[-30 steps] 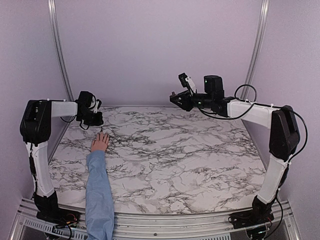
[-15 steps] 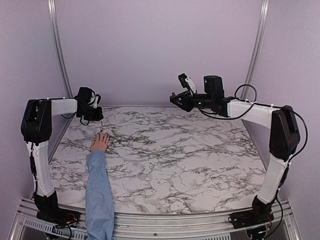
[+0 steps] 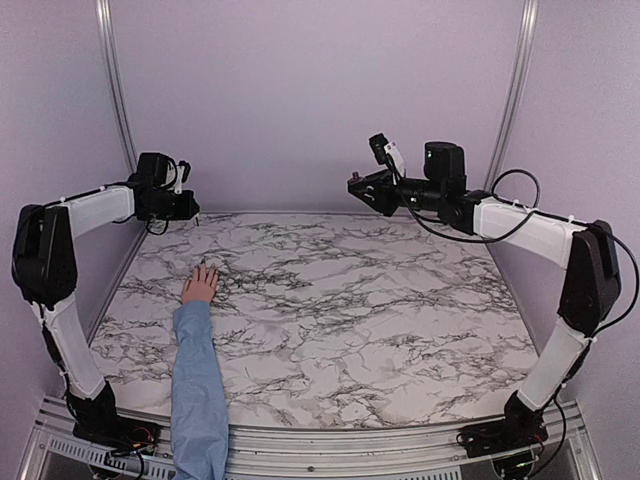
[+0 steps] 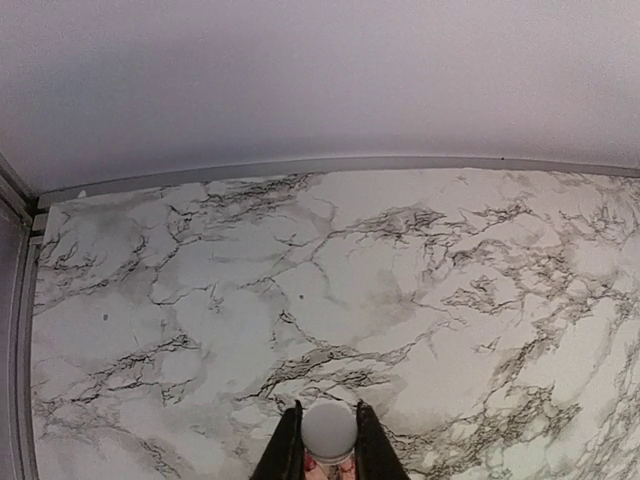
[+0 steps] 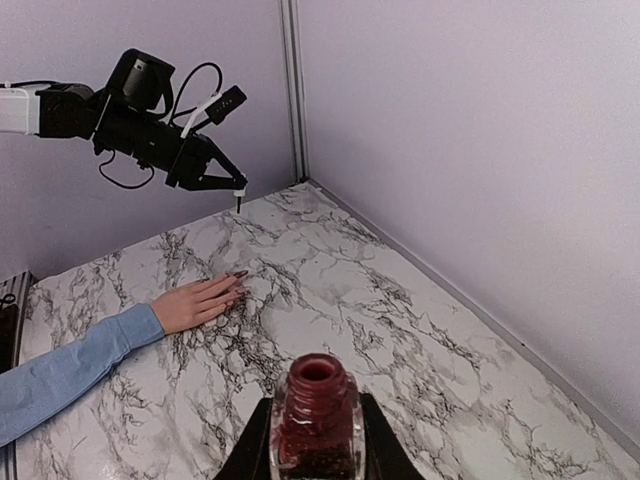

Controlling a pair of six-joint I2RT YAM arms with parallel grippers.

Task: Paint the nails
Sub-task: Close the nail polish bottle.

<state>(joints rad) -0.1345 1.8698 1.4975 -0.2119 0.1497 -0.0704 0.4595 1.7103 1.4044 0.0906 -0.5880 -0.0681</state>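
Observation:
A light-skinned hand (image 3: 200, 285) in a light blue sleeve (image 3: 198, 380) lies flat on the marble table's left side. Its nails (image 5: 238, 274) show as dark reddish tips in the right wrist view. My left gripper (image 3: 194, 212) hangs above the table's back left corner, behind the hand and apart from it. It is shut on a white brush cap (image 4: 330, 432), and a thin brush (image 5: 238, 205) points down from it. My right gripper (image 3: 357, 187) is raised at the back centre-right, shut on an open red polish bottle (image 5: 317, 415).
Lilac walls close the back and both sides, with metal corner posts (image 3: 117, 100). The marble tabletop (image 3: 380, 300) stretches between the two arms. A metal rail (image 3: 330, 440) runs along the near edge by the arm bases.
My left gripper has risen, away from the hand. My right gripper has shifted slightly right and up with the bottle. The hand lies still.

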